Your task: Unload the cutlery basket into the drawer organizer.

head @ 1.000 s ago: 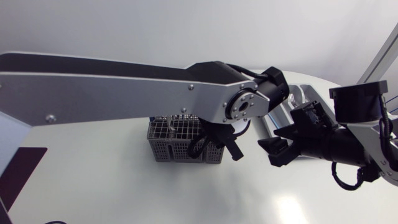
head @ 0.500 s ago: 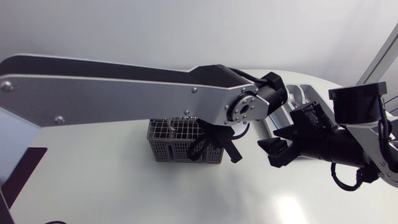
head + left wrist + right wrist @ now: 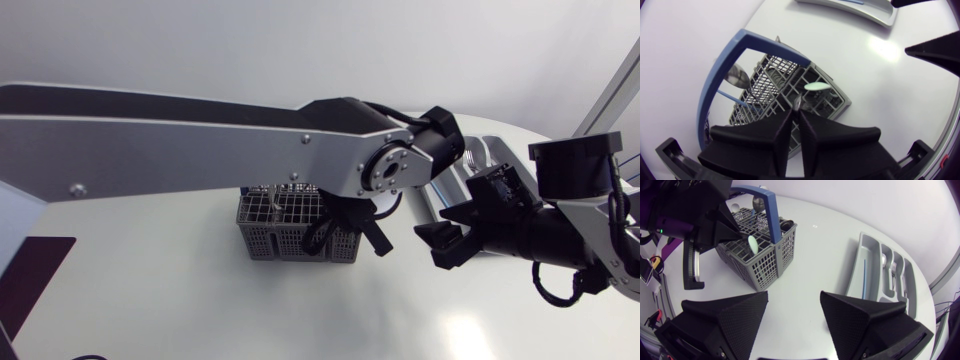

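Two arms meet over your white desk [image 3: 180, 300]; the left one comes in long across it to the grey cutlery basket [image 3: 280, 243], which stands near the middle of the desk with its blue handle [image 3: 722, 65] upright and a metal spoon [image 3: 738, 76] standing in it; just above the basket's end your left pincer [image 3: 796, 111] is pressed together on a thin utensil [image 3: 817, 86] with a mint-green end; beside the basket and apart from it, your right pincer [image 3: 793, 297] hangs with its fingers spread wide; beyond that lies the grey drawer organizer [image 3: 858, 260], a fork [image 3: 894, 269] lying in one slot.
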Controlling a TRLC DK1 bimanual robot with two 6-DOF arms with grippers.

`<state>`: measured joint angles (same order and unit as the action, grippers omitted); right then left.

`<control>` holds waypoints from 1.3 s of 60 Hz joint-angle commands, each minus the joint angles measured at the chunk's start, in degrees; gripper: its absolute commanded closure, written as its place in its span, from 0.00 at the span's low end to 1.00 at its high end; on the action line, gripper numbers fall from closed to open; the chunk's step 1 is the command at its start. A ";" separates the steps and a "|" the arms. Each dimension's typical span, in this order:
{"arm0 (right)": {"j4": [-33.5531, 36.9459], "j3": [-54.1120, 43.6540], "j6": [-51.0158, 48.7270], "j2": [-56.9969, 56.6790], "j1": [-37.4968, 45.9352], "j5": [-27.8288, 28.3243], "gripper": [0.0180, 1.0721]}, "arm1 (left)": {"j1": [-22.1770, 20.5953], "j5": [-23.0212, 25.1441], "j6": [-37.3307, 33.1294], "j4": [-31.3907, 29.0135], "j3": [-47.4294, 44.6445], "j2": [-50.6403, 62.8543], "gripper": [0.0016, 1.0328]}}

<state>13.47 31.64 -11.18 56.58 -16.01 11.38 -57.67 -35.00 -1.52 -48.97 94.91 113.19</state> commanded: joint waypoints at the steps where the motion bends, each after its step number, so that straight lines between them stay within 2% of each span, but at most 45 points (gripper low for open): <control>1: -0.55 -1.58 -1.12 -0.06 0.19 0.31 0.28 | -0.34 -0.68 -0.41 0.89 -1.05 -2.88 0.90; 26: -0.55 -1.05 -0.86 0.29 -0.25 -0.04 0.28 | -1.22 -1.56 -0.94 2.74 -3.60 -5.17 0.89; 31: -0.47 -1.05 -0.86 0.29 -0.34 -0.13 0.28 | -1.22 -1.56 -0.59 2.92 -2.98 -4.47 0.81; 35: -0.47 -1.05 -0.86 0.38 -0.34 -0.13 0.28 | -1.39 -1.56 -0.50 2.74 -2.45 -3.94 0.67; 38: -0.47 -1.05 -0.86 0.46 -0.43 -0.13 0.28 | -1.48 -1.56 -0.50 2.65 -2.19 -3.50 0.61; 50: -0.64 -1.05 -0.86 0.99 -0.60 -0.21 0.28 | -1.57 -1.56 -0.50 2.56 -1.49 -1.92 0.50; 72: -0.73 -1.40 -1.12 1.08 -0.60 -0.13 0.28 | -1.31 -1.65 -0.33 2.21 0.71 0.98 0.51; 78: -0.82 -1.49 -1.12 1.08 -0.51 -0.04 0.28 | -1.22 -1.65 0.11 1.86 1.15 1.95 0.59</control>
<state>13.39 31.64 -11.18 56.97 -16.08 11.35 -58.96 -36.12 -2.11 -46.44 94.28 113.01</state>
